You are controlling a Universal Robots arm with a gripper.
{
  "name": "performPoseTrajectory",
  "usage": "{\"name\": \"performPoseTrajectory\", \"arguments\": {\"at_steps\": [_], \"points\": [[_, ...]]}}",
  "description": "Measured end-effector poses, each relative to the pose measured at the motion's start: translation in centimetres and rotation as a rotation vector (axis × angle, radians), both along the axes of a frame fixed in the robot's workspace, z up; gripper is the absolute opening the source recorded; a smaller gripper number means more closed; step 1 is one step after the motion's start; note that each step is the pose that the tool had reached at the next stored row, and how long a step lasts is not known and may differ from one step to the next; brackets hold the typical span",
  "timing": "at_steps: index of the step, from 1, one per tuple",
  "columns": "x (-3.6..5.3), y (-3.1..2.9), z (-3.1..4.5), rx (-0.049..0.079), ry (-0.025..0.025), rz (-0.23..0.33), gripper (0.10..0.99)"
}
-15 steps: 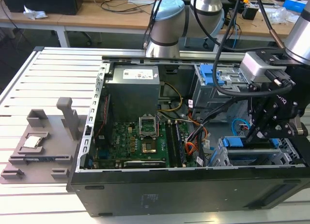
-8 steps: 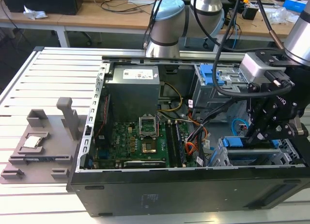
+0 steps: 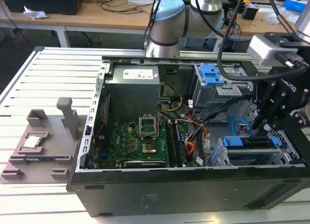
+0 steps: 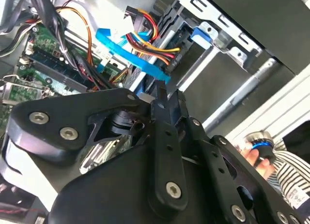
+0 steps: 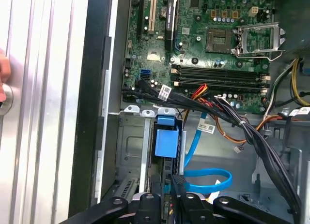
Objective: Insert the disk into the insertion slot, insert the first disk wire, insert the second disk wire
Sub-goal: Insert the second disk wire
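The black two-finger gripper point(image 5: 175, 197), at six o'clock in the first wrist view, pinches a black wire connector point(image 5: 178, 181); keep it square to the blue-framed silver disk point(image 3: 252, 145).

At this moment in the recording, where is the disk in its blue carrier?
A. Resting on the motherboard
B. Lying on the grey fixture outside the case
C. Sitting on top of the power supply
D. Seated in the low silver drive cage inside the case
D: in the exterior view the disk, with its blue carrier showing, sits inside the insertion slot at the near corner of the case, right below the pincer.
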State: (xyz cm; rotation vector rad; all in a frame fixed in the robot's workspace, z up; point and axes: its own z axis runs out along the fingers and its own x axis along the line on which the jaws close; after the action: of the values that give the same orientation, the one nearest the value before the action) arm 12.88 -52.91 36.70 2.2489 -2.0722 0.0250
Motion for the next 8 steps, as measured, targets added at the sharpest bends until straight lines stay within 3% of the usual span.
{"name": "performPoseTrajectory", "arguments": {"at_steps": [1,2,3,8], "points": [[-0.01,0.03,0.32,0.0,-0.0003,0.0,0.22],[-0.03,0.1,0.97,0.0,-0.0009,0.0,0.106],[-0.04,0.13,1.56,0.0,-0.0015,0.0,0.106],[-0.04,0.13,1.95,0.0,-0.0017,0.0,0.106]]}}
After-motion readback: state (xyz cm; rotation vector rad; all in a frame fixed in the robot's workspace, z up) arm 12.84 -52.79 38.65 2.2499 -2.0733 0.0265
